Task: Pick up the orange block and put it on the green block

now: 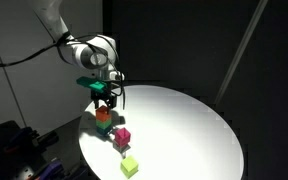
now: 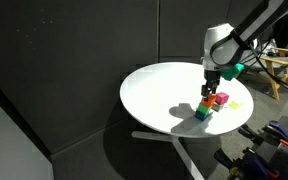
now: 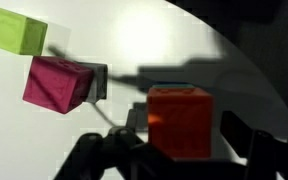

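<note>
The orange block [image 1: 103, 115] sits on top of the green block [image 1: 104, 127] near the edge of the white round table [image 1: 184, 120]. In the other exterior view the orange block [image 2: 206, 103] is likewise stacked on the green block [image 2: 201, 113]. My gripper [image 1: 105, 96] hangs just above the stack. In the wrist view the orange block [image 3: 180, 120] stands between my gripper's fingers [image 3: 180, 142] with a gap at each side. Only a thin green sliver [image 3: 172, 86] of the lower block shows there.
A magenta cube [image 1: 122, 135] [image 3: 56, 83] stands beside the stack, and a lime cube [image 1: 130, 165] [image 3: 16, 30] lies farther along near the table edge. Both also show in an exterior view: magenta [image 2: 221, 98], lime [image 2: 234, 103]. Dark wall panels stand behind the table.
</note>
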`<state>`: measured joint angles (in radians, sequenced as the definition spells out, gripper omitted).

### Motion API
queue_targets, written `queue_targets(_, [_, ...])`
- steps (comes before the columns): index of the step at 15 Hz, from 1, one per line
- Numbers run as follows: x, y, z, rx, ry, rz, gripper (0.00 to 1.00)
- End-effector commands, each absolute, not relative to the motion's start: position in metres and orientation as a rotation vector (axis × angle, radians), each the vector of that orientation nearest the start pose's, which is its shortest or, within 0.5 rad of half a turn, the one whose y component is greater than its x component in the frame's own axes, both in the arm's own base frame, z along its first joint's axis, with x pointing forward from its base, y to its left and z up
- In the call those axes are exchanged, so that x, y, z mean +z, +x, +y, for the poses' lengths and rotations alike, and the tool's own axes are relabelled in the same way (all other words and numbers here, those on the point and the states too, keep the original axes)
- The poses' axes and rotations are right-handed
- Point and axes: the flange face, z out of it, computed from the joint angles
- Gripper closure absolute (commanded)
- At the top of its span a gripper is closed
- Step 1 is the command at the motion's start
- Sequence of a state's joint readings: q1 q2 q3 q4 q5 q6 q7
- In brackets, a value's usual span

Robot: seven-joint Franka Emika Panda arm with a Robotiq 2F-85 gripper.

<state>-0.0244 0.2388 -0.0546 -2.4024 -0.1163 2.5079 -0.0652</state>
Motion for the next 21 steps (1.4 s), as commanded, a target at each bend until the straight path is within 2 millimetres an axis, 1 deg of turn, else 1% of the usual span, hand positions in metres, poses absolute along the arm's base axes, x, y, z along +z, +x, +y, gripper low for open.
queue_targets(1, [0.209,0.487,-0.041,0.250,-3.203,-0.111,0.00])
queue_targets(9, [0.221,0.478,-0.048,0.203,-3.181,-0.121,0.00])
queue_targets(15, [0.231,0.470,-0.055,0.145,-3.124,-0.176,0.00])
queue_targets(21, [0.246,0.450,-0.063,0.063,-3.081,-0.233,0.00])
